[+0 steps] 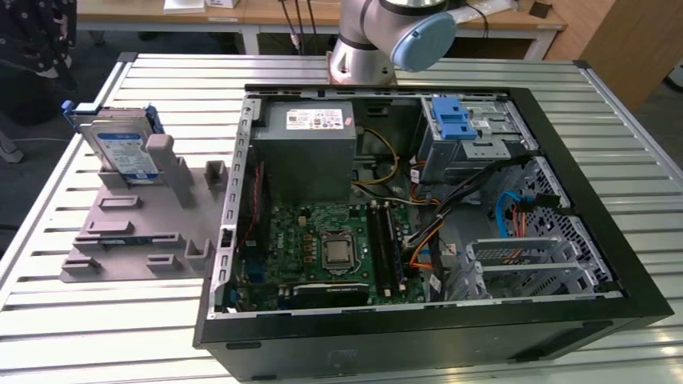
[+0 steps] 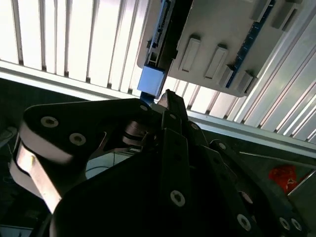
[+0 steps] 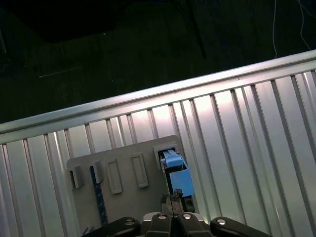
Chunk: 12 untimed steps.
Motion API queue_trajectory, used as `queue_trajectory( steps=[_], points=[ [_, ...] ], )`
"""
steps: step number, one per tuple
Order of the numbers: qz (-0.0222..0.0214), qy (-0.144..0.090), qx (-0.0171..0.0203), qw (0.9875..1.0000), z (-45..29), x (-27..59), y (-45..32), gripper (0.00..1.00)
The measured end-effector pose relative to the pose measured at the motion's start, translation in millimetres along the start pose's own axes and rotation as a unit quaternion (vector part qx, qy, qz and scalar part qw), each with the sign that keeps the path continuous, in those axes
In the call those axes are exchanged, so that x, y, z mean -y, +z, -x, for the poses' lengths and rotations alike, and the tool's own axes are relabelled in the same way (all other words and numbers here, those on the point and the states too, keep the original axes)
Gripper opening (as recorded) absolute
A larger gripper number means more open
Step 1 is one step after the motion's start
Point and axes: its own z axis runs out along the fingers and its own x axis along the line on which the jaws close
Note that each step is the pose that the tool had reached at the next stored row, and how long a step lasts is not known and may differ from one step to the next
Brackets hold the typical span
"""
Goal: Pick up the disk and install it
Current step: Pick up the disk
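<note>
The disk (image 1: 120, 152) stands on edge in a slot of the grey holder (image 1: 139, 232) on the slatted table, at the exterior view's left, its blue-and-white label facing forward. In both wrist views I look down on it from well above: the disk's blue side rail (image 3: 177, 174) (image 2: 150, 84) sticks up out of the holder (image 3: 123, 170) (image 2: 222, 34). My gripper (image 3: 173, 203) (image 2: 167, 95) hangs above that rail, apart from it. Its fingertips are together, shut on nothing.
The open computer case (image 1: 597, 200) lies on the table to the exterior view's right of the holder. Inside are a grey power-supply box (image 1: 309, 152), a drive cage with a blue latch (image 1: 461, 120), the motherboard (image 1: 331, 248) and loose cables. My arm's base (image 1: 369, 48) stands behind the case.
</note>
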Motion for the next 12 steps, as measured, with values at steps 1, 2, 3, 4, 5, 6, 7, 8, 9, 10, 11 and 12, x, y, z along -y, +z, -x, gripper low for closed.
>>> queue_trajectory(
  steps=[1,2,3,4,5,6,7,8,9,10,11,12],
  points=[
    [0.0000,-0.005,-0.0003,1.0000,0.0,0.0,0.0,0.11],
    [-0.0001,-0.012,-0.0006,0.9999,0.0,0.0,0.1,0.11],
    [-0.0002,-0.019,-0.0010,0.9998,0.0,0.0,0.1,0.11],
    [-0.0003,-0.027,-0.0014,0.9996,0.0,0.0,0.2,0.11],
    [-0.0005,-0.034,-0.0017,0.9994,0.0,0.0,0.3,0.11],
    [-0.0005,-0.041,-0.0021,0.9991,0.0,0.0,0.3,0.11],
    [-0.0006,-0.049,-0.0025,0.9988,0.0,0.0,0.4,0.11],
    [-0.0006,-0.057,-0.0029,0.9984,0.0,0.1,0.5,0.11],
    [-0.0006,-0.065,-0.0034,0.9979,0.0,0.0,0.6,0.11],
    [-0.0006,-0.074,-0.0038,0.9973,0.0,0.0,0.7,0.11],
    [-0.0006,-0.083,-0.0043,0.9965,0.0,0.0,0.8,0.11],
    [-0.0006,-0.092,-0.0048,0.9958,0.0,0.0,0.9,0.11]
  ],
)
